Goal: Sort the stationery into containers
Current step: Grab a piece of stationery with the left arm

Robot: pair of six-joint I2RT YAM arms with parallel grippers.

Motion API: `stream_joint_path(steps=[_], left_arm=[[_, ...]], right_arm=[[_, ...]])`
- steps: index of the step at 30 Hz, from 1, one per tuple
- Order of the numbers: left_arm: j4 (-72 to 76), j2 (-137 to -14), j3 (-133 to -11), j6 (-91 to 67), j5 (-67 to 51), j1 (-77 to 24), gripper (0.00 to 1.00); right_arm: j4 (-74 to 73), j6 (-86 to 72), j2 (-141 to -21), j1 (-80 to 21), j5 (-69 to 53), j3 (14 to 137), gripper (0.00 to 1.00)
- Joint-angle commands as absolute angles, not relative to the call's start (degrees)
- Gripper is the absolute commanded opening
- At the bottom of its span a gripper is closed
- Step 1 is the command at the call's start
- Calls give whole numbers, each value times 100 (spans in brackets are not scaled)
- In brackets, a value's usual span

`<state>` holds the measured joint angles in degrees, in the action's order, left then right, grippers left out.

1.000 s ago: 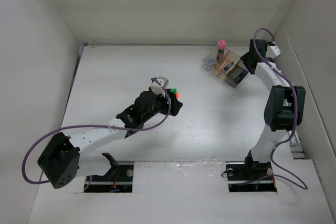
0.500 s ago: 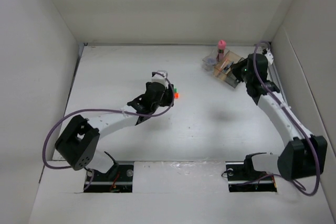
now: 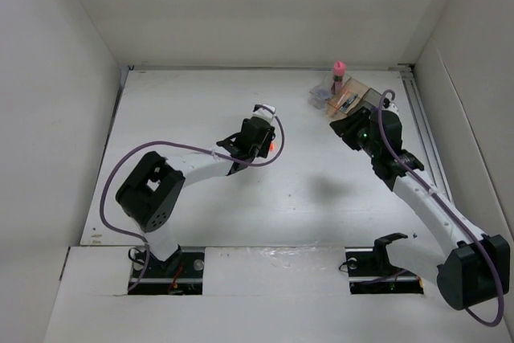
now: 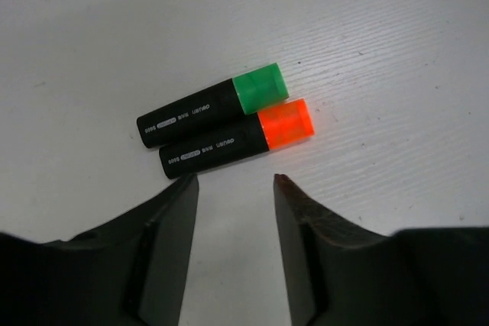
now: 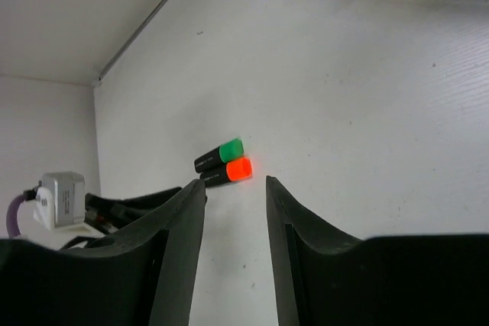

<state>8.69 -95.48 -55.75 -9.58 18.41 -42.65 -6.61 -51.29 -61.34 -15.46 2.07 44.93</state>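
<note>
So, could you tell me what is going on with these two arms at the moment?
The robot is sorting stationery into the divided tray at the table's far right, where a pink-capped bottle stands. The left gripper hovers open just over a green marker and an orange marker lying side by side, touching, neither gripped yet. The right gripper is open and empty, off the tray, facing those markers.
</note>
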Motion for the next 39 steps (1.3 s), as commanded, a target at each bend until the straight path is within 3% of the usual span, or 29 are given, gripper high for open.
stream_joint_path(steps=[1, 5, 10, 29, 31, 33, 34, 39], left_arm=[[739, -9808, -6160, -502, 1811, -4263, 44], [625, -10168, -6503, -220, 1635, -4202, 56], [510, -10493, -6645, -105, 1064, -4043, 56], [387, -11048, -6785, -88, 792, -3920, 56], [387, -11048, -6733, -149, 713, -3920, 49], [238, -11048, -6732, -271, 528, -3920, 29], [237, -11048, -6732, -359, 527, -3920, 25], [44, -10803, -6513, -712, 527, -4148, 22]], right_arm=[[-221, -5106, -6038, -1591, -140, 4316, 45], [-97, -5159, -5985, -1591, -325, 4201, 48], [-97, -5107, -5643, -1591, -378, 4096, 50], [-97, -5106, -5555, -1538, -439, 4096, 51], [-97, -5106, -5555, -1538, -439, 4096, 51], [-97, -5106, -5607, -1538, -492, 4096, 51], [-97, -5106, -5607, -1538, -492, 4096, 51], [-97, -5106, -5660, -1538, -492, 4096, 51]])
